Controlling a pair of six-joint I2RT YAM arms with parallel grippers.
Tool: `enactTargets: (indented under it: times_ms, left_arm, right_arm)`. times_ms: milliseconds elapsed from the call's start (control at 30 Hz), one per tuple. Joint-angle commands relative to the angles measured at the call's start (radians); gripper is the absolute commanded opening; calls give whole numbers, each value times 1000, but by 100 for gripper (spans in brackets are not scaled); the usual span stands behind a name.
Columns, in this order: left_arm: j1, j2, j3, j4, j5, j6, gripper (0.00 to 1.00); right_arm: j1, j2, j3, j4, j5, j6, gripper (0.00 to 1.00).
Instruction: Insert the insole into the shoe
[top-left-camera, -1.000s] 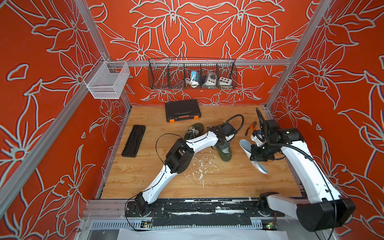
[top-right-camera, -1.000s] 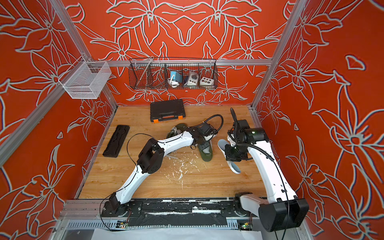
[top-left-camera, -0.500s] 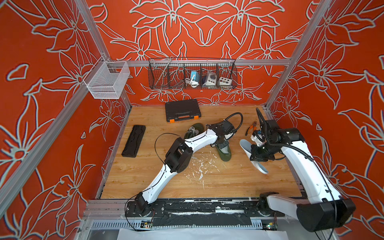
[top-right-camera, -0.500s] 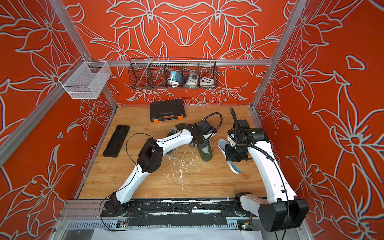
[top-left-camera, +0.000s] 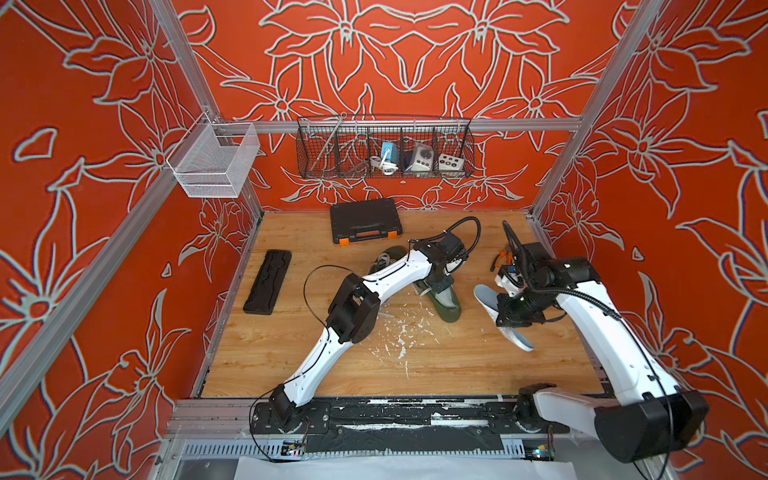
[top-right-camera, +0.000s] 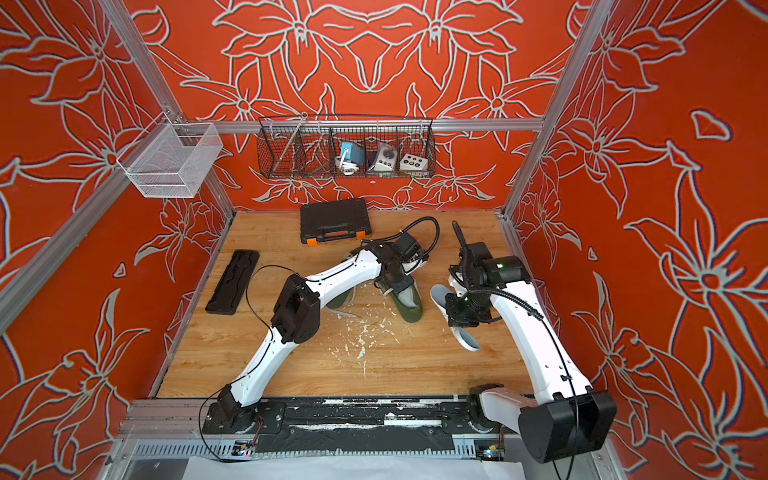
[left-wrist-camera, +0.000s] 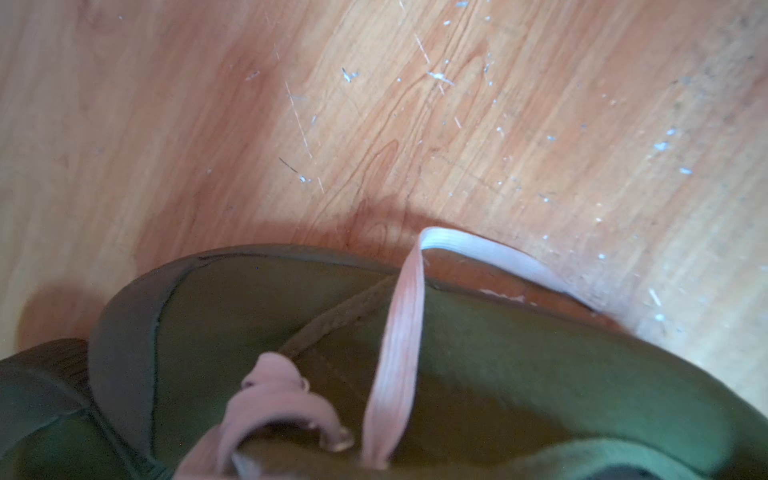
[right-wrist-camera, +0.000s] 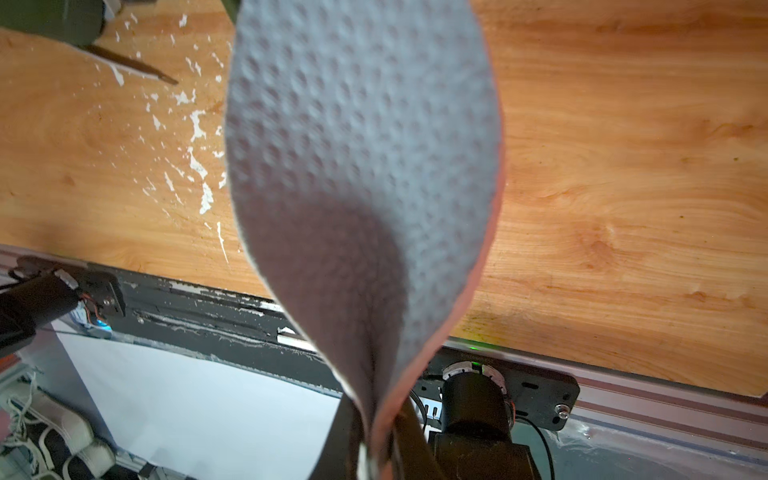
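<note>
The right gripper (top-left-camera: 514, 311) pinches the pale grey dimpled foam insole (top-left-camera: 484, 296), holding it aloft beside the olive-green lace-up shoe (top-left-camera: 449, 309) on the wooden tabletop (top-left-camera: 415, 365). The left gripper (top-left-camera: 439, 284), pressed together, sits at the shoe's collar. The insole is likely mid-carry; next it needs tilting into the opening.

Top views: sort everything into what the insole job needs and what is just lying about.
Job: green shoe, insole, right gripper pinching it.
Lying about: black case, black tray, other shoe, wire basket, mesh basket.
</note>
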Motion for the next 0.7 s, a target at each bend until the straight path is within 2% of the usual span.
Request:
enactTargets:
  times_ms: [0,133,300,667]
  left_arm:
    - [26,-62,34,-92,128,-59,0]
    - [71,-68,30,-126,291,-130,0]
    - [102,-107,-14,-85,445,-186,0]
    - [174,-234,-247,168,788,-355,0]
  right_arm:
    - [50,37,-6,-54,-1,-30,0]
    - [111,86,26,-89,23,-40,0]
    - [166,146,81,-123,84,-53,0]
    - [264,255,189,-136,153,-63,0]
